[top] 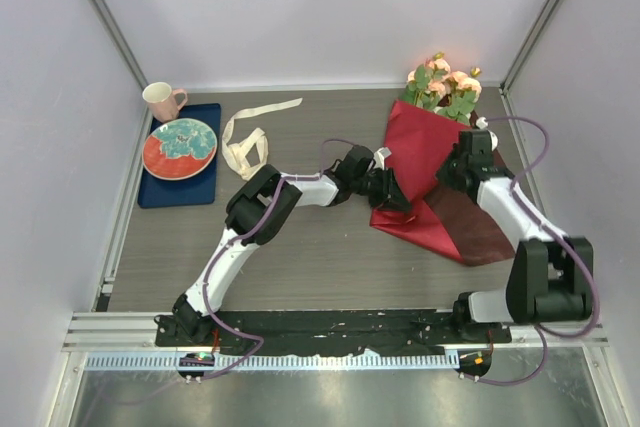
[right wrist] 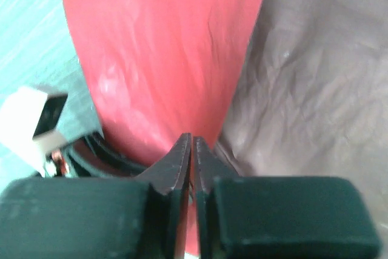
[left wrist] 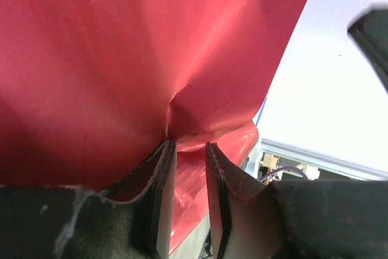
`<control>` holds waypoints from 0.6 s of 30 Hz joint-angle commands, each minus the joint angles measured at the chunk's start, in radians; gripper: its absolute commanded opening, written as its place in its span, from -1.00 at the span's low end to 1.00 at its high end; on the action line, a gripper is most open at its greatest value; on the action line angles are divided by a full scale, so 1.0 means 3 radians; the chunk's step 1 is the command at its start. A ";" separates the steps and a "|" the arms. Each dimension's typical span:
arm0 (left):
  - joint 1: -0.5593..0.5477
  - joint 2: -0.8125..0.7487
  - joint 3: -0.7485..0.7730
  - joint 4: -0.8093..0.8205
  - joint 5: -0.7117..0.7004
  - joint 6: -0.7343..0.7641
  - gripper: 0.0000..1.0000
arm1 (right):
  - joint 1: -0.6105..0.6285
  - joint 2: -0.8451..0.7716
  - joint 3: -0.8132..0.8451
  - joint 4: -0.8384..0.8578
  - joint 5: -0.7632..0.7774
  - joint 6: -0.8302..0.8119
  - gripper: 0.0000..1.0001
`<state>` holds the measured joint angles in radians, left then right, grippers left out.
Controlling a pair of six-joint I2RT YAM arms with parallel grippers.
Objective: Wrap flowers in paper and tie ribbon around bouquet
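Observation:
The flowers [top: 445, 82], pink-peach roses with green leaves, stick out of the top of the red paper [top: 415, 147], which is folded round their stems as a bouquet at the right of the table. My left gripper [top: 395, 192] is at the cone's lower left edge. In the left wrist view its jaws [left wrist: 189, 145] stand a little apart with their tips against a crease in the paper [left wrist: 121, 59]. My right gripper [top: 452, 172] is on the cone's right side, its jaws [right wrist: 191, 137] nearly together on a fold of the paper [right wrist: 157, 47]. The cream ribbon [top: 245, 142] lies loose, left of centre.
A dark blue tray [top: 178, 187] at the left holds a red and teal plate [top: 180, 147], with a pink mug [top: 162, 100] behind it. A duller flap of the paper [top: 480, 227] spreads toward the right arm. Walls close in on three sides.

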<state>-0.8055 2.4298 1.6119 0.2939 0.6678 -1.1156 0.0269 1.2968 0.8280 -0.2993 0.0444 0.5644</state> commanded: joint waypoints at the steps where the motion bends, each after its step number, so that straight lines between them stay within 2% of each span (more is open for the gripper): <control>1: -0.0020 0.0021 0.0001 -0.0090 0.0009 0.0073 -0.39 | 0.0002 0.0483 0.0542 0.0037 0.0204 -0.0071 -0.88; 4: -0.0020 -0.0010 -0.0014 -0.0141 -0.0017 0.0114 -0.36 | -0.0003 0.0596 0.0604 0.0209 0.0149 -0.0056 -0.88; 7: -0.0025 -0.0071 -0.0065 -0.0116 0.0003 0.0114 -0.17 | -0.0003 0.0897 0.0798 0.0047 0.0148 -0.0071 -0.88; 11: -0.0020 -0.0275 -0.0086 -0.0156 0.0049 0.0160 -0.06 | -0.0003 0.1148 0.0779 0.0102 0.0225 -0.0081 -0.90; 14: -0.0020 -0.0347 -0.0045 -0.0218 0.0070 0.0170 -0.08 | 0.0002 0.1296 0.0712 0.0164 0.0215 -0.0112 -0.95; 18: -0.0020 -0.0409 -0.0025 -0.0228 0.0090 0.0150 -0.21 | 0.0007 0.1389 0.0625 0.0312 0.0129 -0.0143 -0.97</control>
<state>-0.8074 2.3859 1.6005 0.2481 0.6754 -1.0885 0.0269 1.7088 1.0332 -0.2798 0.0879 0.5465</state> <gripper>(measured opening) 0.413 0.060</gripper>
